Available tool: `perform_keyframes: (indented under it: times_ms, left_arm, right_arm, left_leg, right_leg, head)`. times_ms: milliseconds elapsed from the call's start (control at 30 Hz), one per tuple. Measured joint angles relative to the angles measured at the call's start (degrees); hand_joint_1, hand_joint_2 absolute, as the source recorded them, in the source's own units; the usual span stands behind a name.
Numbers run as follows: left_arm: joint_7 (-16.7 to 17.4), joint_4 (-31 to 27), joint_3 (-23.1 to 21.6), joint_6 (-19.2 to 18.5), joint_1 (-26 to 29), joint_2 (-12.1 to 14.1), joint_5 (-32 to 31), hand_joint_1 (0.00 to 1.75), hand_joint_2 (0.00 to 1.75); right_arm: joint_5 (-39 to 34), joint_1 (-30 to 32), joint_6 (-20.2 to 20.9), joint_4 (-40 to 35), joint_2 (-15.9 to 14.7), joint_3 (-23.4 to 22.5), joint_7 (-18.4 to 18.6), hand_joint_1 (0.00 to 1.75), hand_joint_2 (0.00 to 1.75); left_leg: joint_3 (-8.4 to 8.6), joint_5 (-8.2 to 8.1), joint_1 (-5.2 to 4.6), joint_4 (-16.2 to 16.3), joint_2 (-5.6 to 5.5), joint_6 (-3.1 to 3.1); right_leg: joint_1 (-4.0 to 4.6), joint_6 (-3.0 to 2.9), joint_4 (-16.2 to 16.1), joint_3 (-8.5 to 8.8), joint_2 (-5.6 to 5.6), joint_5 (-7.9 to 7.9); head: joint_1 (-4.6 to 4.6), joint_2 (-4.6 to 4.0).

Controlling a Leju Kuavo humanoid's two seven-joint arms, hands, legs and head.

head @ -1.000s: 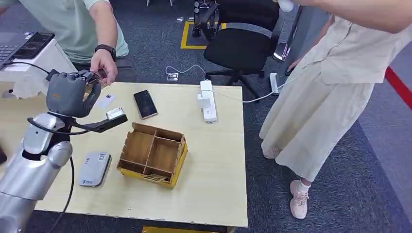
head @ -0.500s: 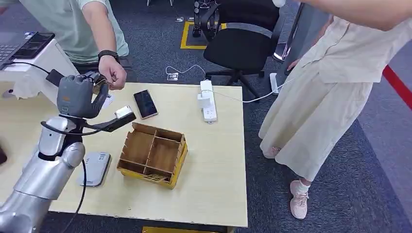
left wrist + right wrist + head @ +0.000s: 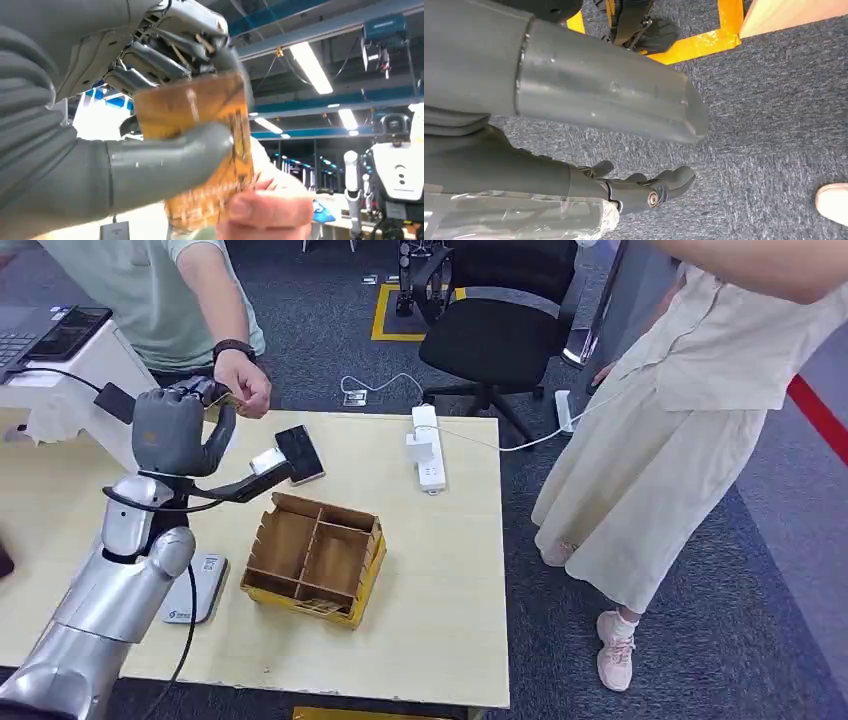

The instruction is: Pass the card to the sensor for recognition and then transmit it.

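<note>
— Left robot hand [image 3: 175,430] first: what has it got?

— It is raised over the far left corner of the worktop [image 3: 440,580], gripping one orange card [image 3: 200,150]. The wrist view shows the thick thumb [image 3: 165,160] pressed across the card's face, darker fingers behind it.

— Anyone else on that card?

— Yes. A person's hand [image 3: 243,382] with a black wristwatch [image 3: 232,346] meets the robot hand at the fingertips, and in the wrist view that person's fingers pinch the card's free end, so both hold it.

— Which way does it point?

— Its long axis runs out from the robot hand towards the person; beyond that I cannot tell.

— And the right robot hand [image 3: 644,192]?

— Hanging low over grey carpet, fingers loosely curled, holding nothing.

— Count what lies on the worktop.

— One grey card reader [image 3: 195,590] near the left arm, one wooden divided box [image 3: 315,560] in the middle, one black phone [image 3: 300,453], one white power strip [image 3: 428,448]. Two people stand by: one at the far left, one in a cream dress [image 3: 660,440] on the right.
</note>
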Motion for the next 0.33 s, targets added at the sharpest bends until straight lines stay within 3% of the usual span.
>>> perform_keyframes:
  times_ms: [333]
  left_arm:
    - [-0.83, -0.02, 0.04, 2.12, 0.00, 0.74, -1.92, 0.00, 1.75]
  right_arm:
    - [-0.18, 0.34, -0.63, 0.00, 0.00, 0.22, 0.00, 0.00, 0.00]
  left_leg:
    - [0.00, 0.00, 0.00, -0.01, 0.00, 0.00]
  right_leg:
    - [0.00, 0.00, 0.01, 0.01, 0.00, 0.00]
  head:
    - [0.00, 0.00]
